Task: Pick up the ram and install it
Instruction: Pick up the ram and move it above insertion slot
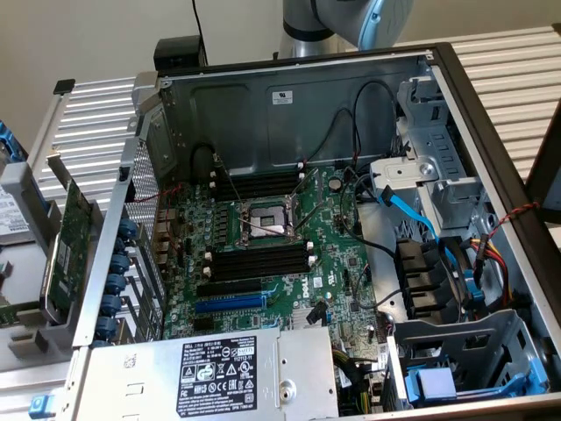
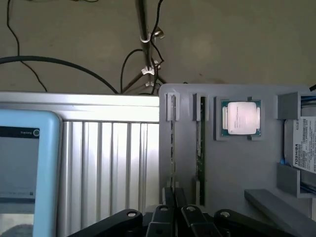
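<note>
The ram [image 2: 201, 148] is a thin green stick standing on edge in a slot of the grey tray [image 2: 232, 173]. A second narrow slot [image 2: 172, 143] lies beside it, and I cannot tell what it holds. My gripper [image 2: 175, 198] hangs above the tray's near end, over that second slot. Its black fingers are shut together with nothing between them. The open computer case holds the motherboard [image 1: 280, 263], with black memory slots [image 1: 259, 260] below the processor socket [image 1: 267, 219] and more memory slots [image 1: 259, 184] above it.
A processor chip [image 2: 240, 118] and a hard drive [image 2: 301, 143] rest in the same tray. A light-blue tablet [image 2: 24, 168] lies on the ribbed metal table [image 2: 108, 168]. A green expansion card [image 1: 66, 254] stands left of the case. Cables, a power supply [image 1: 210, 373] and drive cages crowd the case.
</note>
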You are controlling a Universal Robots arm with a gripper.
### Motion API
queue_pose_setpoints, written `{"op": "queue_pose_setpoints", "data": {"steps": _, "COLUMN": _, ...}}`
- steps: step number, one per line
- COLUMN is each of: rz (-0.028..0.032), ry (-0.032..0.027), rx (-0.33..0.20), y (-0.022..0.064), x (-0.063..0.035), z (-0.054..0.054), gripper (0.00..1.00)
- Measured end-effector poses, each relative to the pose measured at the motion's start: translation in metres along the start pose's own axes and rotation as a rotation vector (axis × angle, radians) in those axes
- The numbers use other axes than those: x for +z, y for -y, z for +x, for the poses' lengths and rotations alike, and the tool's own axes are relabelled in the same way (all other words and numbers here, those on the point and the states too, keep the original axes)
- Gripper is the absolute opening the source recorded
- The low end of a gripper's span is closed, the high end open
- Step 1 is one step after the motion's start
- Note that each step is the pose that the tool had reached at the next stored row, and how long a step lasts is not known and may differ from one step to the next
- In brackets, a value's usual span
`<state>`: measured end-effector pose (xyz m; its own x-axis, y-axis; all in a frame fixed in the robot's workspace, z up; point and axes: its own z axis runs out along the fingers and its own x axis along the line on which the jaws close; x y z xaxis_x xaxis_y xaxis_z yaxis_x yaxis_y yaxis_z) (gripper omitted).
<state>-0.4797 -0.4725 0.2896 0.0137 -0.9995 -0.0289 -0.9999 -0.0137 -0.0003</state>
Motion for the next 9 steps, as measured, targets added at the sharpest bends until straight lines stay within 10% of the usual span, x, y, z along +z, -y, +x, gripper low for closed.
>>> {"op": "queue_pose_setpoints", "data": {"steps": 9, "rz": 0.0001, "ry": 0.0001, "rx": 0.000, "y": 0.0215, "x": -0.0409, "z": 0.002, "gripper": 0.13}}
